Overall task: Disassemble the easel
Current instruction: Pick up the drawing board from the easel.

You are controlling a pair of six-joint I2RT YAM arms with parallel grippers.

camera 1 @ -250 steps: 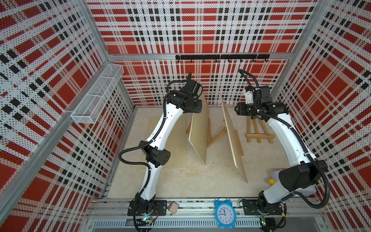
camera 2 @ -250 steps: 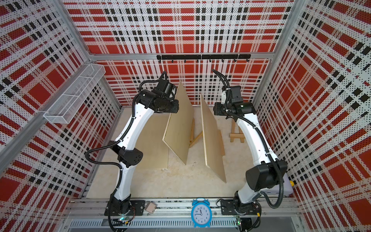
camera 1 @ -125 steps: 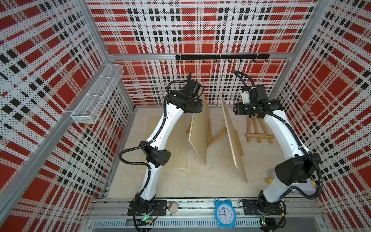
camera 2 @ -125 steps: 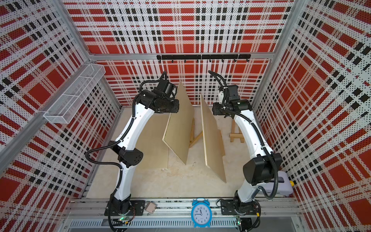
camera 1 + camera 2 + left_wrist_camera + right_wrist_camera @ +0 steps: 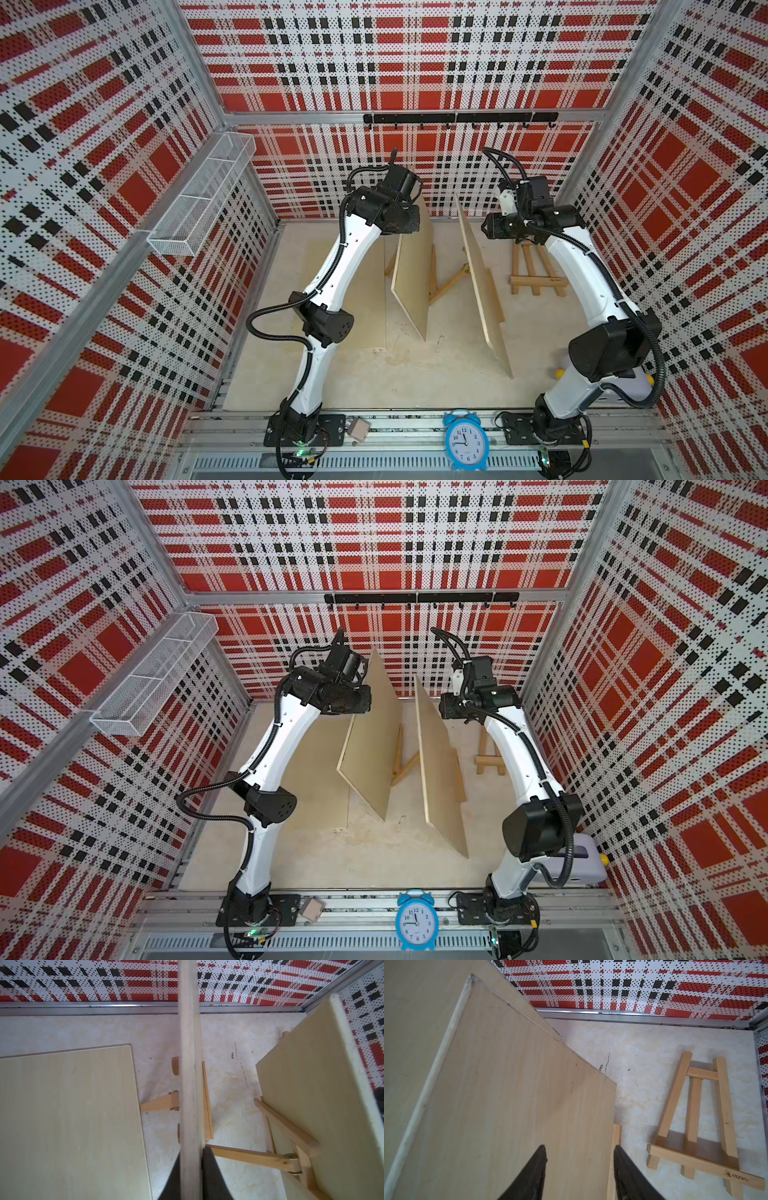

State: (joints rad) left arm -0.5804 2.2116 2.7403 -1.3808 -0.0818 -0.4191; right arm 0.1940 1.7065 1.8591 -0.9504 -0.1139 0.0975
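Note:
Two pale wooden boards stand on edge, each propped on a small wooden easel. My left gripper [image 5: 417, 221] [image 5: 368, 704] [image 5: 191, 1159] is shut on the top edge of the left board [image 5: 411, 274] [image 5: 370, 746] [image 5: 190, 1064], with a finger on each face. The right gripper [image 5: 484, 226] [image 5: 443, 706] [image 5: 579, 1153] hangs open beside the top of the right board [image 5: 484, 286] [image 5: 440, 771] [image 5: 508, 1095] and holds nothing. A hinged easel leg [image 5: 449, 284] [image 5: 249, 1157] slants between the boards. Another easel [image 5: 536, 270] [image 5: 490, 758] [image 5: 695, 1126] lies flat at the back right.
A third board [image 5: 365, 291] [image 5: 316, 779] [image 5: 68, 1122] lies flat under the left arm. On the left wall is a wire basket [image 5: 199, 199], on the back wall a hook rail [image 5: 457, 118]. A blue clock [image 5: 464, 440] stands at the front rail.
The left gripper has closed on the left board's top edge. The right arm has shifted a little left, toward the right board's top.

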